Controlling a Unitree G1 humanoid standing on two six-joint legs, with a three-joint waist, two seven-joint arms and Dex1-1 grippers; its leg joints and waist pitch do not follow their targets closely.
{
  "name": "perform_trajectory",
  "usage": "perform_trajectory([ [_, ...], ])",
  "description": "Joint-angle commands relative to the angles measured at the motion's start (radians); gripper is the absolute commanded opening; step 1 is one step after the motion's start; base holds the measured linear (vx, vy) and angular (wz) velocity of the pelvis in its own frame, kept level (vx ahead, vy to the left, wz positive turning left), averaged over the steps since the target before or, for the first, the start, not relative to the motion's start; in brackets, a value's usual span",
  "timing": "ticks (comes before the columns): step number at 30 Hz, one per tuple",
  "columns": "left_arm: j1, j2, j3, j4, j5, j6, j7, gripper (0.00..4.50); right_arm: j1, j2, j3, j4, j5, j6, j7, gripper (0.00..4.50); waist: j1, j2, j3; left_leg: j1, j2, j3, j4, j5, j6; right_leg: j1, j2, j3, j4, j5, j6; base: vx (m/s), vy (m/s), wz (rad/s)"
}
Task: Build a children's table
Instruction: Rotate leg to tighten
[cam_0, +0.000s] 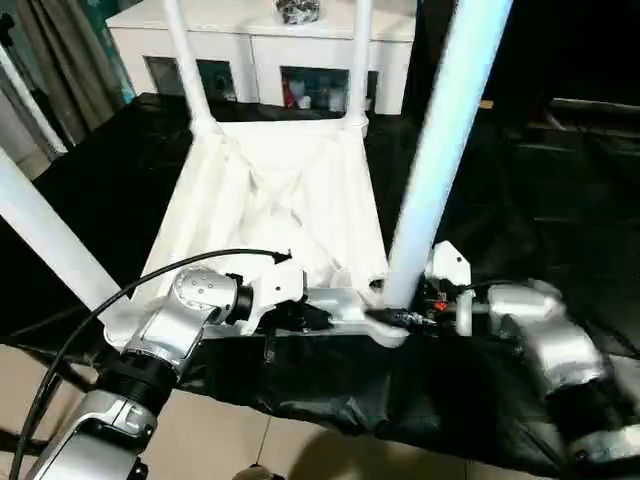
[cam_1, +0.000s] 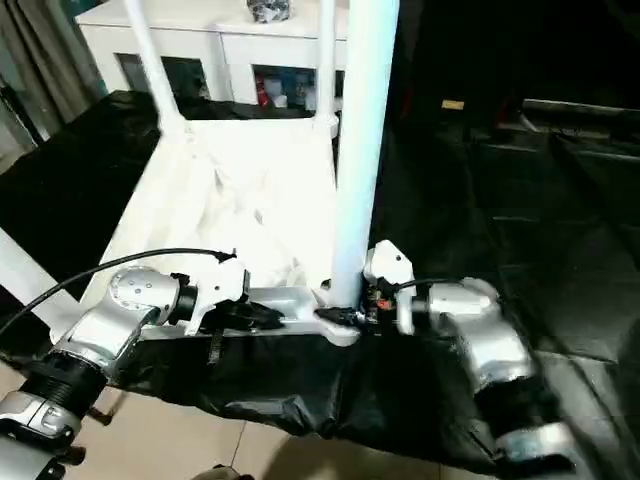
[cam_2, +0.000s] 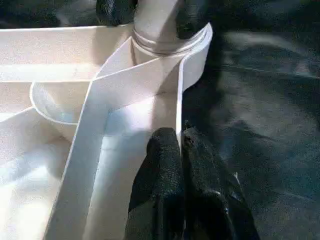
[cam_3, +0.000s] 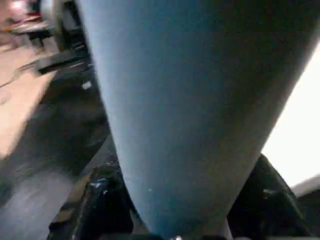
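A: While the white plastic rectangular table top (cam_0: 280, 200) lies upside down on the black-draped tabletop (cam_0: 520, 200), ribbed underside facing up, both arms are working along its near edge.

B: And the legs?

A: The near-right long white tubular leg (cam_0: 440, 150) stands upright in the rounded corner socket (cam_2: 197, 47) at the near right of the top. Two more white legs rise from the far corners, the far-left leg (cam_0: 185, 60) and the far-right leg (cam_0: 358, 55). A fourth white leg (cam_0: 50, 240) slants up at the near left.

B: What's the right tool doing?

A: The right tool (cam_1: 345, 318) sits at the foot of that near-right leg, its black fingers (cam_3: 100, 200) either side of the tube. In the right wrist view the leg runs up between them, and they look closed around it, gripping it just above the socket.

B: The left one?

A: The left tool (cam_2: 181, 150) has its two black fingers pressed together on the thin upright wall of the top's near rim, a little way along from the socket. It's pinching that rim, clamped tight.

B: Anything behind?

A: A white cabinet with glass doors (cam_0: 260, 60) stands beyond the far edge of the tabletop, with small coloured things behind the glass that I can't make out. A black cable (cam_0: 150, 285) loops over the left silver forearm.
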Motion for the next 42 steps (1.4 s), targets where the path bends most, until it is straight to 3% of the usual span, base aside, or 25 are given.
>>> perform_trajectory([
  [1,-0.024,-0.062,0.008,0.012,0.022,0.024,0.126,0.00,0.019,0.084,0.011,0.067,-0.048,0.027,-0.185,1.96,-0.014,-0.013,-0.045,0.016,0.051,-0.016,-0.080,-0.291,0.027,0.040,-0.070,0.042,-0.087,-0.374,-0.184,0.000,0.000,0.00],
  [2,-0.028,-0.091,0.004,0.014,0.029,0.032,0.160,0.00,0.019,0.115,-0.001,0.087,-0.066,0.035,-0.273,1.96,-0.023,-0.013,-0.039,0.023,0.050,-0.021,-0.085,-0.346,0.000,0.036,-0.071,0.041,-0.095,-0.459,-0.160,0.000,0.000,0.00],
  [5,-0.033,-0.145,-0.010,0.012,0.045,0.046,0.218,0.00,0.018,0.176,-0.027,0.118,-0.089,0.045,-0.424,1.95,-0.050,-0.013,-0.034,0.037,0.044,-0.032,-0.087,-0.457,-0.029,0.031,-0.074,0.035,-0.118,-0.613,-0.099,0.000,0.000,0.00],
  [7,-0.041,-0.192,-0.023,0.013,0.057,0.058,0.263,0.00,0.005,0.234,-0.054,0.145,-0.097,0.054,-0.551,1.95,-0.063,-0.014,-0.036,0.033,0.043,-0.035,-0.089,-0.461,-0.029,0.032,-0.073,0.034,-0.121,-0.604,-0.092,0.000,0.000,0.00],
  [8,-0.046,-0.219,-0.033,0.015,0.064,0.065,0.288,0.00,-0.009,0.268,-0.066,0.161,-0.103,0.063,-0.622,1.95,-0.071,-0.008,-0.036,0.029,0.044,-0.038,-0.093,-0.470,-0.032,0.032,-0.072,0.034,-0.121,-0.588,-0.094,0.000,0.000,0.00],
  [12,-0.064,-0.289,-0.057,0.032,0.100,0.074,0.350,0.00,-0.057,0.355,-0.073,0.194,-0.117,0.047,-0.721,1.95,-0.088,-0.008,-0.038,0.034,0.040,-0.038,-0.091,-0.500,-0.027,0.028,-0.070,0.033,-0.124,-0.562,-0.105,0.000,0.000,0.00],
  [15,-0.067,-0.297,-0.064,0.035,0.107,0.069,0.352,0.00,-0.069,0.370,-0.080,0.191,-0.105,0.040,-0.723,1.95,-0.086,-0.008,-0.039,0.033,0.042,-0.037,-0.092,-0.487,-0.014,0.030,-0.070,0.035,-0.124,-0.527,-0.117,0.000,0.000,0.00],
  [16,-0.066,-0.297,-0.067,0.033,0.111,0.069,0.353,0.00,-0.071,0.369,-0.082,0.187,-0.096,0.040,-0.708,2.30,-0.085,-0.010,-0.040,0.028,0.044,-0.035,-0.096,-0.470,-0.007,0.034,-0.068,0.037,-0.119,-0.478,-0.130,0.000,0.000,0.00],
  [17,-0.064,-0.296,-0.067,0.031,0.112,0.069,0.354,0.00,-0.072,0.369,-0.083,0.185,-0.093,0.040,-0.702,2.30,-0.084,-0.011,-0.040,0.028,0.045,-0.034,-0.096,-0.466,-0.005,0.034,-0.068,0.038,-0.117,-0.463,-0.136,0.000,0.000,0.00],
  [18,-0.056,-0.284,-0.068,0.017,0.111,0.073,0.342,0.00,-0.064,0.353,-0.081,0.169,-0.085,0.048,-0.662,2.67,-0.082,-0.012,-0.040,0.029,0.046,-0.032,-0.096,-0.459,-0.001,0.034,-0.069,0.040,-0.115,-0.440,-0.148,0.000,0.000,0.00],
  [21,-0.047,-0.265,-0.066,0.005,0.114,0.074,0.329,0.00,-0.055,0.329,-0.079,0.154,-0.084,0.051,-0.624,2.79,-0.080,-0.013,-0.040,0.027,0.047,-0.031,-0.096,-0.450,0.005,0.037,-0.069,0.041,-0.111,-0.412,-0.162,0.000,0.000,0.00],
  [23,-0.032,-0.222,-0.061,-0.012,0.107,0.065,0.278,0.00,-0.035,0.256,-0.055,0.122,-0.089,0.041,-0.509,3.09,-0.076,-0.012,-0.042,0.026,0.048,-0.028,-0.095,-0.429,0.013,0.041,-0.071,0.043,-0.108,-0.383,-0.174,0.000,0.000,0.00],
  [25,-0.025,-0.198,-0.059,-0.021,0.099,0.054,0.246,0.00,-0.029,0.209,-0.040,0.118,-0.106,0.027,-0.462,3.21,-0.071,-0.012,-0.048,0.021,0.050,-0.025,-0.092,-0.372,0.031,0.047,-0.070,0.045,-0.100,-0.301,-0.196,0.000,0.000,0.00],
  [28,-0.015,-0.163,-0.045,-0.037,0.079,0.042,0.194,0.00,-0.032,0.141,-0.044,0.130,-0.113,-0.002,-0.397,3.53,-0.064,-0.012,-0.053,0.023,0.050,-0.017,-0.084,-0.304,0.050,0.048,-0.070,0.047,-0.092,-0.211,-0.233,0.000,0.000,0.00],
  [33,-0.008,-0.113,-0.028,-0.047,0.054,0.030,0.131,0.00,-0.023,0.053,-0.025,0.112,-0.101,-0.048,-0.229,3.53,-0.049,-0.012,-0.062,0.013,0.051,-0.015,-0.073,-0.169,0.101,0.059,-0.068,0.043,-0.072,-0.051,-0.268,0.000,0.000,0.00],
  [36,-0.010,-0.071,-0.017,-0.041,0.037,0.009,0.084,0.00,-0.005,-0.006,0.004,0.073,-0.060,-0.047,-0.055,3.53,-0.034,-0.011,-0.058,0.013,0.056,-0.012,-0.072,-0.172,0.123,0.058,-0.066,0.039,-0.071,-0.059,-0.273,0.000,0.000,0.00],
  [39,-0.010,-0.041,-0.013,-0.042,0.020,0.000,0.041,0.00,-0.006,-0.032,0.025,0.061,-0.027,-0.020,0.038,3.53,-0.024,-0.011,-0.055,0.015,0.058,-0.012,-0.076,-0.199,0.112,0.056,-0.066,0.039,-0.074,-0.113,-0.268,0.000,0.000,0.00],
  [40,-0.009,-0.032,-0.010,-0.042,0.015,-0.002,0.029,0.00,-0.007,-0.037,0.029,0.057,-0.015,-0.009,0.066,3.29,-0.021,-0.011,-0.055,0.017,0.059,-0.012,-0.078,-0.217,0.102,0.054,-0.066,0.040,-0.076,-0.143,-0.263,0.000,0.000,0.00],
  [42,-0.009,-0.020,-0.006,-0.039,0.007,-0.004,0.012,0.00,-0.008,-0.042,0.036,0.050,-0.001,0.006,0.104,3.20,-0.019,-0.011,-0.054,0.019,0.059,-0.013,-0.079,-0.236,0.088,0.053,-0.067,0.041,-0.077,-0.172,-0.259,0.000,0.000,0.00],
])
